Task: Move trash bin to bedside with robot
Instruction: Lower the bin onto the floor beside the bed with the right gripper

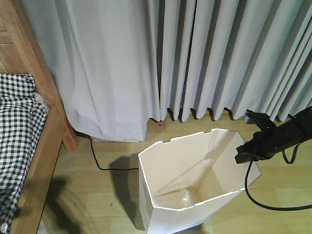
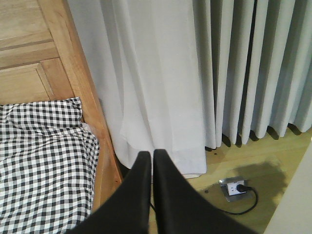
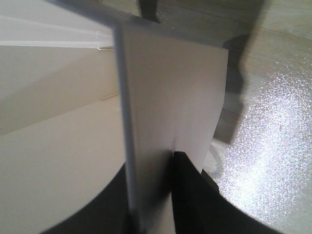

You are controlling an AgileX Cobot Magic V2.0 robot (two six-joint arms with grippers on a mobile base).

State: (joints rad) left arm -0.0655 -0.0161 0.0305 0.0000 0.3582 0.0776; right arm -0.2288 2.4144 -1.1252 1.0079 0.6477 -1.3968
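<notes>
Risk: the right claw (image 1: 249, 153) pinches only the thin right rim of the trash bin (image 1: 171, 173), which is held tilted above the floor (image 1: 92, 202) near the bed (image 1: 46, 147), apart from its frame; a pull could buckle the wall or tip it further. Meanwhile the left claw (image 2: 152, 161) is pressed together.

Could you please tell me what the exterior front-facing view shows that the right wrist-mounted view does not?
Only the front-facing view shows the bed and the curtain. Only the right wrist view shows the trash bin's wall edge-on, pinched by the right gripper. Both show the bin, that gripper and the wooden floor.
</notes>
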